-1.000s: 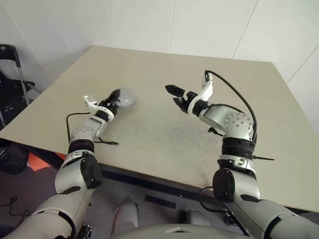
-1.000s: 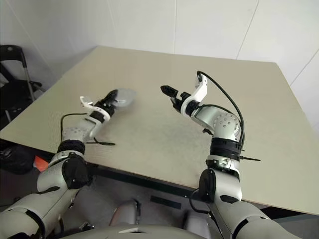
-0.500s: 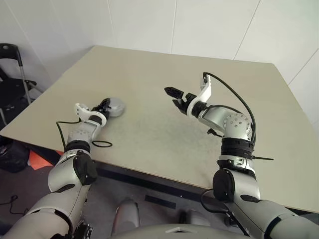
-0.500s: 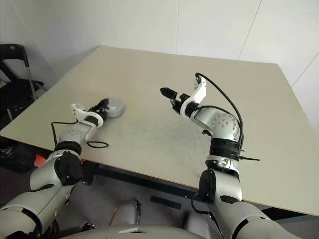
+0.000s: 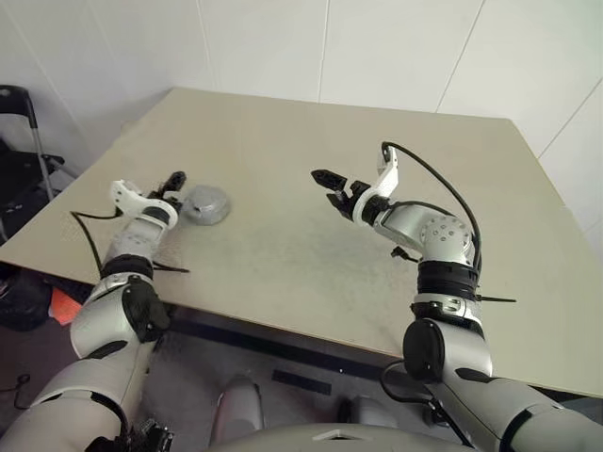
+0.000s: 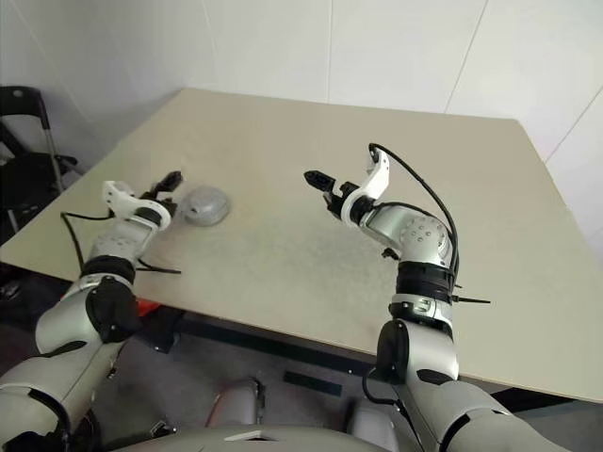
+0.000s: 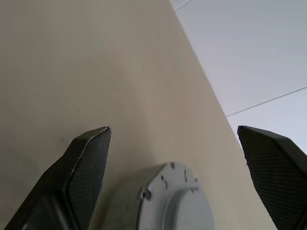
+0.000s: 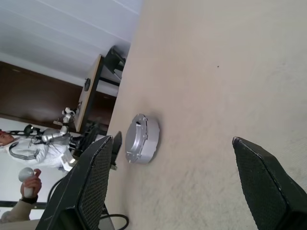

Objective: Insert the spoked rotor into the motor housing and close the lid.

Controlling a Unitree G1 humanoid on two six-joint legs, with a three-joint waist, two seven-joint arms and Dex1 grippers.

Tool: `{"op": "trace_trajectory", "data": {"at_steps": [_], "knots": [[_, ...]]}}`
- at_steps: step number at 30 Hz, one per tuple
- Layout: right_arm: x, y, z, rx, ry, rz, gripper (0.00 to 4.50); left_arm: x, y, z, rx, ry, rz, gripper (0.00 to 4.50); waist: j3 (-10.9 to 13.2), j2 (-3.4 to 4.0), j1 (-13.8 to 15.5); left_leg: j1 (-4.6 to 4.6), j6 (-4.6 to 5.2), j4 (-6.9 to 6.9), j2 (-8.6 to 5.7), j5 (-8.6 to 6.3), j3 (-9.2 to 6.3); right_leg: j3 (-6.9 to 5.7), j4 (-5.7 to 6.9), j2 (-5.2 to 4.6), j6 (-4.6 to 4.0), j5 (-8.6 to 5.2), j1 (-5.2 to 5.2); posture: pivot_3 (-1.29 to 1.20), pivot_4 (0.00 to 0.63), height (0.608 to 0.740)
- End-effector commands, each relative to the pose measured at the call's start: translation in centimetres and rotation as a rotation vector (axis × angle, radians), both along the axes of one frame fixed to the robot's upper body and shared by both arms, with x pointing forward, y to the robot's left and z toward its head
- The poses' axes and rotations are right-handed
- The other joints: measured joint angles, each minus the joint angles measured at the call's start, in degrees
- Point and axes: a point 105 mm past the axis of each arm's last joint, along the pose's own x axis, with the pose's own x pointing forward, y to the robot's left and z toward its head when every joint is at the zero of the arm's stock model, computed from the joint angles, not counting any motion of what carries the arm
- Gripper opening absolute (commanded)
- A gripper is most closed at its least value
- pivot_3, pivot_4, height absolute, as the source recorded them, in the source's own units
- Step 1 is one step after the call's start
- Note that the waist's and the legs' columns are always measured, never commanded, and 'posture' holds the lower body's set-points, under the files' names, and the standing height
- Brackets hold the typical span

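Motor housing point(image 5: 206, 204), with its grey lid seemingly on, is lying on the table point(image 5: 283, 141) near the left edge in your head view, and your left gripper point(image 5: 175, 179) is sitting just beside it with fingers spread, touching nothing, probably because the closed unit needs no more holding. Your left wrist view is showing the lidded puck low between the two wide-apart pads point(image 7: 88, 163), with bare tabletop running to the far edge. Your right wrist view is looking across open table at the housing, well apart from your right gripper point(image 5: 325, 185), whose fingers are also spread and carrying nothing, so you are having plenty of room to pull back.
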Motion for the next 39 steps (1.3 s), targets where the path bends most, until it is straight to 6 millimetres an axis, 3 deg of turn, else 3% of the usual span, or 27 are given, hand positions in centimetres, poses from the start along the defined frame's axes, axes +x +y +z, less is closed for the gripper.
{"op": "trace_trajectory", "data": {"at_steps": [1,6,9,12,16,20,22,29,39], "knots": [[0.6,0.2,1.9,-0.012,-0.063,0.004,4.5,0.4,1.1,3.1,0.077,-0.081,0.016,4.46,0.0,0.0,0.08,0.0,0.0,0.0,-0.01,0.0,0.0,0.01,0.0,-0.01,0.0,0.0,0.0,0.0,0.0,0.74],[0.9,-0.3,2.0,-0.206,-0.206,-0.012,4.5,1.2,-2.1,4.3,0.192,-0.161,-0.13,4.46,-0.01,-0.01,0.65,-0.03,0.0,0.09,-0.07,0.0,0.0,-0.01,0.0,-0.11,-0.07,-0.04,0.13,0.0,0.0,0.74],[1.1,-1.7,2.6,-0.479,-0.447,-0.051,4.5,1.7,-6.8,5.4,0.355,-0.258,-0.286,4.46,-0.02,-0.08,1.25,-0.08,0.0,0.18,-0.06,0.0,0.0,-0.04,0.0,-0.14,-0.05,-0.02,0.18,0.0,0.0,0.74],[1.2,-3.6,3.3,-0.568,-0.551,-0.091,4.5,1.4,-10.9,5.9,0.466,-0.334,-0.441,4.46,0.0,-0.11,1.47,-0.13,0.0,0.25,-0.06,0.0,0.01,-0.04,-0.01,-0.16,-0.01,0.01,0.18,0.0,0.0,0.74],[0.9,-6.8,3.5,-0.606,-0.565,-0.081,4.5,0.1,-15.8,6.0,0.571,-0.413,-0.631,4.46,0.0,-0.11,1.38,-0.12,0.02,0.28,-0.03,-0.01,0.02,-0.02,0.03,-0.12,-0.04,0.02,0.14,0.0,0.0,0.74],[-0.4,-9.1,3.2,-0.68,-0.589,-0.011,4.5,-3.0,-22.1,4.4,0.662,-0.482,-0.9,4.46,-0.01,-0.12,1.46,-0.13,0.24,0.42,-0.04,-0.13,0.04,0.03,0.03,-0.13,-0.06,0.01,0.2,0.0,0.0,0.74],[-1.1,-10.0,2.3,-0.766,-0.595,0.038,4.5,-4.0,-23.8,3.9,0.646,-0.5,-0.966,4.46,-0.01,-0.12,1.4,-0.15,0.34,0.55,-0.03,-0.19,0.05,0.04,0.04,-0.13,-0.07,0.01,0.23,0.0,0.0,0.74],[-3.9,-11.7,-0.1,-0.869,-0.601,0.146,4.5,-5.8,-26.3,1.9,0.853,-0.525,-1.103,4.46,-0.02,-0.09,-0.04,0.22,0.67,0.75,-0.03,-0.37,0.14,0.2,0.25,-0.13,-0.14,0.05,0.41,0.0,0.0,0.74],[-3.6,-12.2,-0.6,-0.921,-0.588,0.106,4.5,-6.2,-27.2,0.7,0.905,-0.53,-1.165,4.46,-0.04,-0.05,-0.4,0.31,0.77,0.81,-0.03,-0.43,0.23,0.29,0.28,-0.12,-0.19,0.09,0.41,0.0,0.0,0.74]]}}
